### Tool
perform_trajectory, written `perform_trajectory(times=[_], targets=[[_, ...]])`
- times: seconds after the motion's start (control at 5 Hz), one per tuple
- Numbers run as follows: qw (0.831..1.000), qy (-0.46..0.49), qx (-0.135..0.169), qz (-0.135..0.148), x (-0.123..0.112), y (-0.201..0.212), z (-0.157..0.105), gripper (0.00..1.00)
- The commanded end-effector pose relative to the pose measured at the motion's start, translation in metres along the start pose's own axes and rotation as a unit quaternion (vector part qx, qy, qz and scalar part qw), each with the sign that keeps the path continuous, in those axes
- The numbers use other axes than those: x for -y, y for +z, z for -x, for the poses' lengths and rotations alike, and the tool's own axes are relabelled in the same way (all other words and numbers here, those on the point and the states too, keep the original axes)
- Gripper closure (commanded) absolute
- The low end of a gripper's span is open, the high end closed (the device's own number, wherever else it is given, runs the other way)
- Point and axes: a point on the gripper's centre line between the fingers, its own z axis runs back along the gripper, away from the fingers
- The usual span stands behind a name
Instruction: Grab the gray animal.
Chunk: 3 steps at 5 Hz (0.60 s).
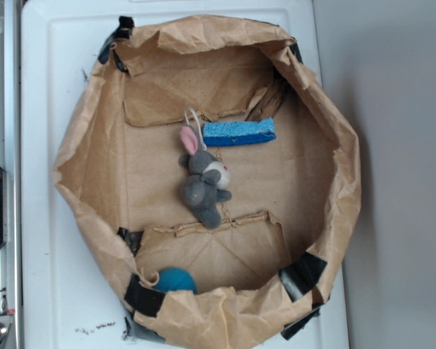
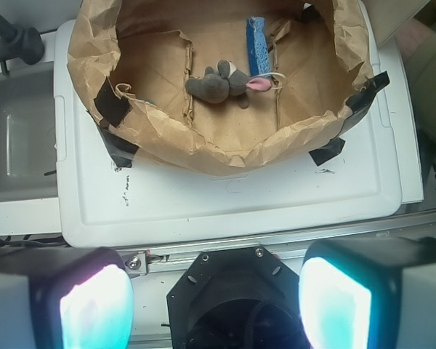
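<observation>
The gray animal [image 1: 203, 182] is seen lying on its side on the floor of the paper bag basin [image 1: 80, 145], roughly centre, ears toward the blue sponge [image 1: 239, 132]. One pink-lined ear looks just beside or touching the sponge end; actual contact cannot be told.

The gripper [image 2: 214, 305] is spread wide, nothing held, and is parked outside the basin, well apart from the animal (wrist view shows both pads at the frame bottom, basin far ahead).

Risks judged from here:
- The crumpled paper wall [image 2: 225, 149] must be cleared on approach; a low path could snag and drag the basin despite the black tape [image 2: 116, 145].
- Sponge proximity: a grasp near the head could pinch the sponge too. The body end is the safer target.
- Soft plush may be compressed and slip if only the ear or the string loop [image 1: 192, 116] is caught.
- The teal ball [image 1: 176, 279] is well apart, so little interference is expected.
</observation>
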Motion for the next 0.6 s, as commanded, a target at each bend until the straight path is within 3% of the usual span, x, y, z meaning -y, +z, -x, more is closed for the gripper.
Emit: perform_trajectory(times=[0.0, 0.4], targets=[[1.000, 0.000, 0.000, 0.000, 0.000, 0.000, 0.000, 0.00], [0.996, 0.079, -0.041, -0.001, -0.004, -0.033, -0.097, 0.00]])
